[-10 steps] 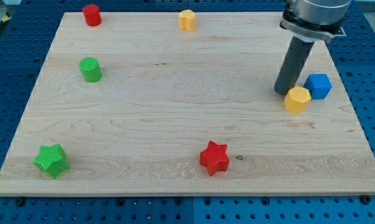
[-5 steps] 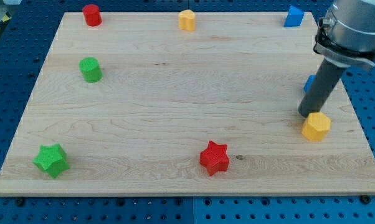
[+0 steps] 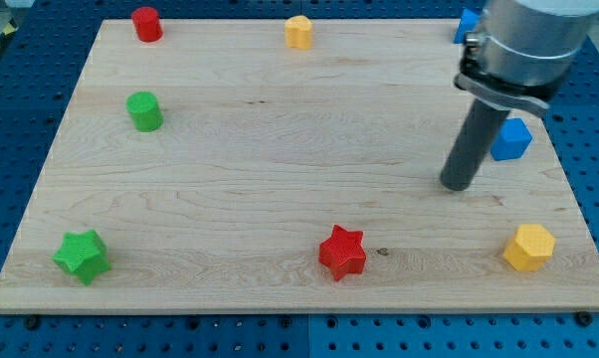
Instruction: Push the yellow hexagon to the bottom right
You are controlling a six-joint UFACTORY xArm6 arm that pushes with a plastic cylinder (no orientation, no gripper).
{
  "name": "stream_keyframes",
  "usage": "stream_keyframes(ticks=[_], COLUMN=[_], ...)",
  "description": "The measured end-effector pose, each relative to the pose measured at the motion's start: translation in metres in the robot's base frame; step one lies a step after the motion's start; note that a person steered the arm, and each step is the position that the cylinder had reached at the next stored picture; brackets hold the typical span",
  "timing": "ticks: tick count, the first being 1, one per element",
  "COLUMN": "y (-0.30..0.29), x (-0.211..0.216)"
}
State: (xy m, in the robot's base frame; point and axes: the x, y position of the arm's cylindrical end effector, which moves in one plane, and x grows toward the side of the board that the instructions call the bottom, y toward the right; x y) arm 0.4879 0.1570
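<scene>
1. And the yellow hexagon (image 3: 529, 247) has slid down from beside the blue cube (image 3: 510, 138) into the board's (image 3: 280, 179) bottom-right corner in the last second. That looks like job done.
2. My tip (image 3: 459, 186) has pulled back: the hexagon now sits well apart, below and to the view's right of it.
3. No jaws here to open or close, just a bare rod holding nothing.
4. The hexagon lies flat, with no real long axis or heading.

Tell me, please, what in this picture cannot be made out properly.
- Blue block at the view's top: right edge hidden behind the arm, shape unclear.
- Blue cube: its left part is covered by the rod.
- My tip: shows clearly, apart from the yellow hexagon.
- The arm's upper part: cut off by the top edge.
</scene>
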Motion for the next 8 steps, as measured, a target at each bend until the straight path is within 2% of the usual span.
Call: stream_keyframes(ticks=[2,3,5,6,8], y=[-0.005,-0.005,-0.006,-0.005,0.032], x=[0.002,0.018,0.079,0.080,0.080])
